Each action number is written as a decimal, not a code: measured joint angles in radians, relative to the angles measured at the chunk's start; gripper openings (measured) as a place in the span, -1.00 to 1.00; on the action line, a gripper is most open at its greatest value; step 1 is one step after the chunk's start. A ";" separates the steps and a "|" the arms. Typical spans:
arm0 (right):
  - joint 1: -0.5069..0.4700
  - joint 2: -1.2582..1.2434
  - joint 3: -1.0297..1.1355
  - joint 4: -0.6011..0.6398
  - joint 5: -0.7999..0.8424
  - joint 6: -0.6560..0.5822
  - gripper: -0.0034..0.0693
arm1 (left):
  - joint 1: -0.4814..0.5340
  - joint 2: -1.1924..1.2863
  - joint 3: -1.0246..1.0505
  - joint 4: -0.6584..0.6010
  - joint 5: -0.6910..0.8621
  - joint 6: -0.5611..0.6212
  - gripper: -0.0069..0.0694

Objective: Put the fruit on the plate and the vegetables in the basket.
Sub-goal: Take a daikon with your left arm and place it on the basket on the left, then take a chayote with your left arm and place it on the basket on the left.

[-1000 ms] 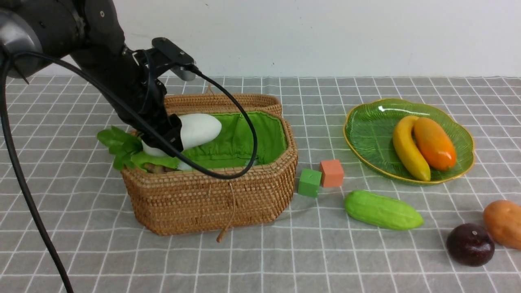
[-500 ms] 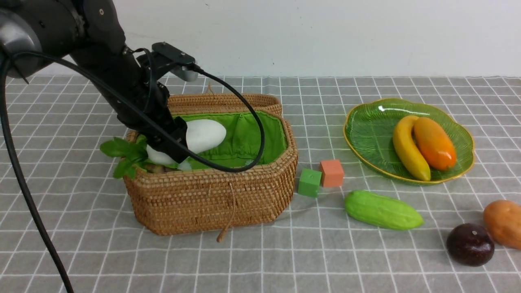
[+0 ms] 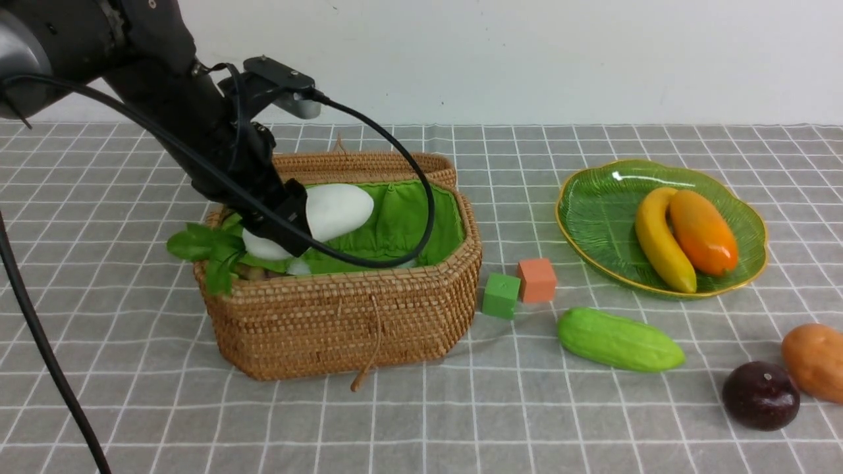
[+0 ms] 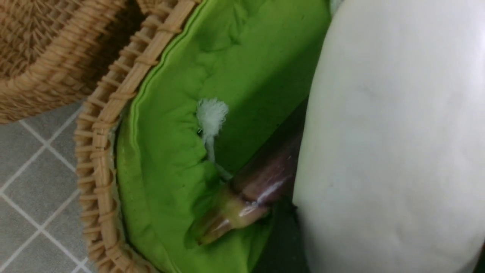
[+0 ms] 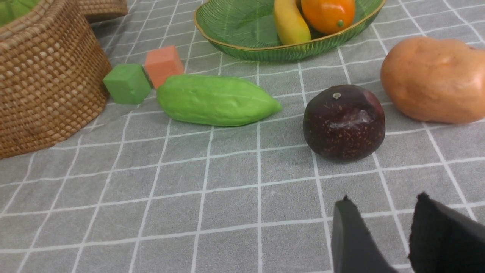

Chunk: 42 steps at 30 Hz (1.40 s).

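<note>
Radish [image 3: 336,209], white and oblong, sits between the open fingers of my left claw [image 3: 290,220] in the open basket [image 3: 342,322], its rounded end pointing across the green lining toward the basket's right end and its leaves spilling over the left rim. Under it, down inside the basket, lies the eggplant [image 4: 265,178], its green stem cap against the lining. The wicker lid [image 3: 362,164] rests just behind the basket. Just beside the basket's right end stand a green cube [image 3: 500,295] and an orange cube [image 3: 537,280], close together; the cucumber [image 3: 619,340] lies on the desk [image 3: 421,421] near them, farther from the basket. Well to the right of the basket, the plate [image 3: 593,210] holds the banana [image 3: 660,242] and the mango [image 3: 702,232] side by side. Farthest from the basket, the dark round fruit [image 3: 761,395] and the potato [image 3: 816,361] lie on the desk, near each other. My right claw [image 5: 382,199] hovers low near that fruit, its two fingers spread apart.
</note>
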<state>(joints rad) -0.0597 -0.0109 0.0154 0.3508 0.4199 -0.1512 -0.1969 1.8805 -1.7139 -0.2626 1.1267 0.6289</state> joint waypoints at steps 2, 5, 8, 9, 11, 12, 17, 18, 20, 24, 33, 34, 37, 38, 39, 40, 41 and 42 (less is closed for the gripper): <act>0.000 0.000 0.000 0.000 0.000 0.000 -0.25 | 0.000 -0.003 0.000 -0.002 0.000 0.000 0.66; 0.000 0.000 0.000 0.000 0.000 0.000 -0.25 | 0.000 -0.003 0.000 -0.005 0.001 0.000 0.73; 0.000 0.000 0.000 0.000 0.000 0.000 -0.25 | 0.000 -0.003 0.000 -0.012 0.009 0.000 0.78; 0.000 0.000 0.000 0.000 0.000 0.000 -0.25 | 0.000 -0.003 0.000 -0.012 0.011 0.000 0.79; 0.000 0.000 0.000 0.000 0.000 0.000 -0.25 | 0.000 -0.003 0.000 -0.012 0.013 0.000 0.79; 0.000 0.000 0.000 0.000 0.000 0.000 -0.25 | 0.000 -0.003 0.000 -0.012 0.014 0.000 0.79; 0.000 0.000 0.000 0.000 0.000 0.000 -0.25 | 0.000 -0.027 0.000 -0.012 0.045 0.000 0.77; 0.000 0.000 0.000 0.000 0.000 0.000 -0.25 | 0.000 -0.029 0.000 -0.012 0.045 0.000 0.76; 0.000 0.000 0.000 0.000 0.000 0.000 -0.25 | 0.000 -0.063 0.000 -0.012 0.047 0.000 0.74; 0.000 0.000 0.000 0.000 0.000 0.000 -0.25 | 0.000 -0.166 0.000 -0.014 0.071 0.002 0.72; 0.000 0.000 0.000 0.000 0.000 0.000 -0.25 | -0.096 -0.262 0.000 -0.251 0.109 0.126 0.71; 0.000 0.000 0.000 0.000 0.000 0.000 -0.25 | -0.146 -0.253 0.000 -0.292 0.109 0.146 0.71; 0.000 0.000 0.000 0.000 0.000 0.000 -0.25 | -0.228 -0.221 0.000 -0.323 0.095 0.185 0.71; 0.000 0.000 0.000 0.000 0.000 0.000 -0.25 | -0.287 -0.189 0.000 -0.317 0.056 0.197 0.71; 0.000 0.000 0.000 0.000 0.000 0.000 -0.25 | -0.319 -0.169 -0.003 -0.299 0.028 0.191 0.71; 0.000 0.000 0.000 0.000 0.000 0.000 -0.25 | -0.365 -0.136 -0.010 -0.269 -0.026 0.160 0.71; 0.000 0.000 0.000 0.000 0.000 0.000 -0.25 | -0.402 -0.107 -0.021 -0.232 -0.078 0.115 0.71; 0.000 0.000 0.000 0.000 0.000 0.000 -0.25 | -0.436 -0.076 -0.037 -0.186 -0.125 0.060 0.71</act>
<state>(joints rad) -0.0597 -0.0109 0.0154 0.3508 0.4199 -0.1512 -0.6324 1.8043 -1.7507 -0.4489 1.0015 0.6886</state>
